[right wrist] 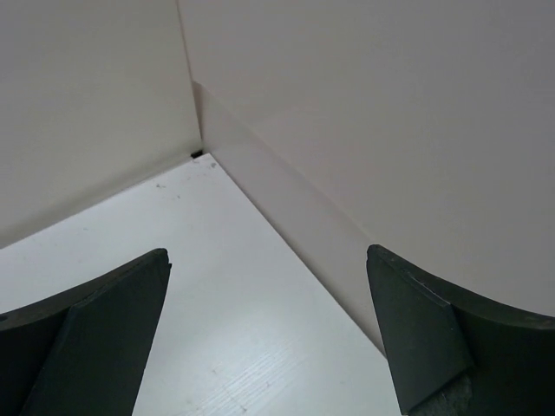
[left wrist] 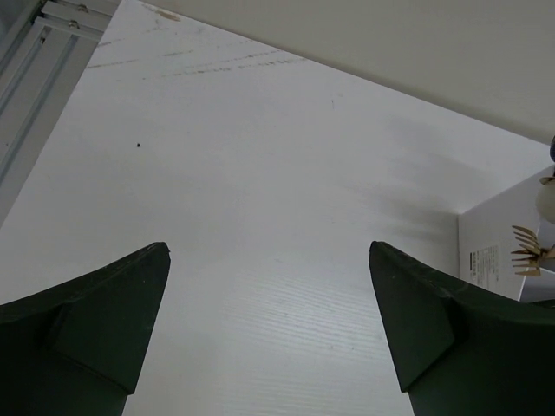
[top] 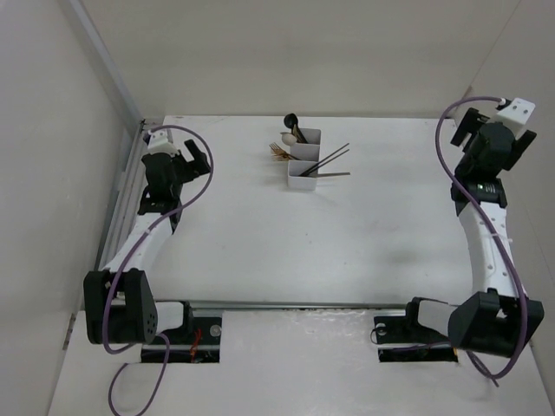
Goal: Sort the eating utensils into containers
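Note:
The white three-compartment box stands at the back middle of the table. Its far compartment holds spoons, the middle one holds gold forks, and dark chopsticks lean out of the near ones to the right. My left gripper is open and empty at the back left, well left of the box. In the left wrist view the box wall and fork tines show at the right edge. My right gripper is open and empty at the far right, facing the wall corner.
Purple cables loop over both arms. A metal rail runs along the left wall. Side walls enclose the table; the right wall is close to the right gripper.

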